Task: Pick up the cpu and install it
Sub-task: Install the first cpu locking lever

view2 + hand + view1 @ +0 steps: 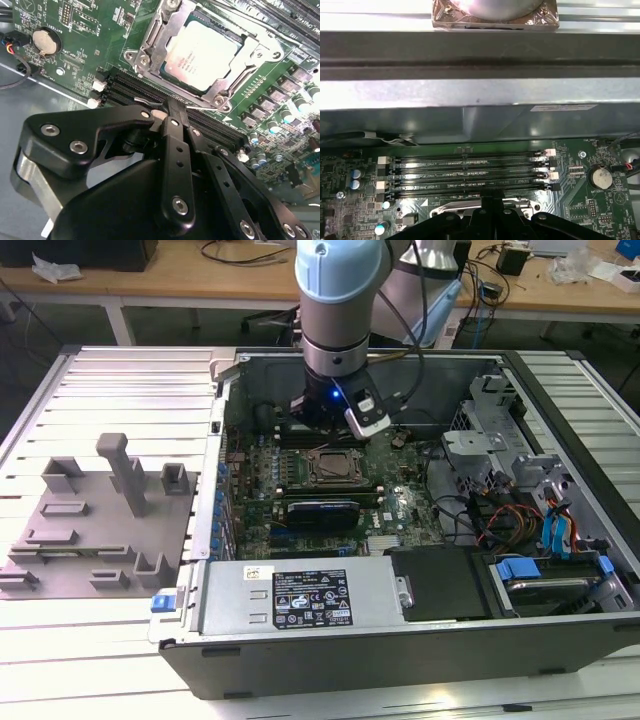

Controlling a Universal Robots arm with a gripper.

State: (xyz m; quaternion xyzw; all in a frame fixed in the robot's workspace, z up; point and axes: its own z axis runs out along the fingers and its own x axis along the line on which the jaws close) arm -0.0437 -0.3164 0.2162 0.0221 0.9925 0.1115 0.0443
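End effector [176, 107] hovers with fingers pinched together, holding nothing, just beside the cpu [202, 54], which sits in its socket on the motherboard [75, 45], mid-frame.

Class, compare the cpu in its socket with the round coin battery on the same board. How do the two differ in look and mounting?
The cpu is square with a pale silver-grey top; the coin battery is round and silvery. The cpu looks larger than the coin battery. A metal frame surrounds the cpu; the coin battery sits in a small dark holder. Both lie flat on the green motherboard.
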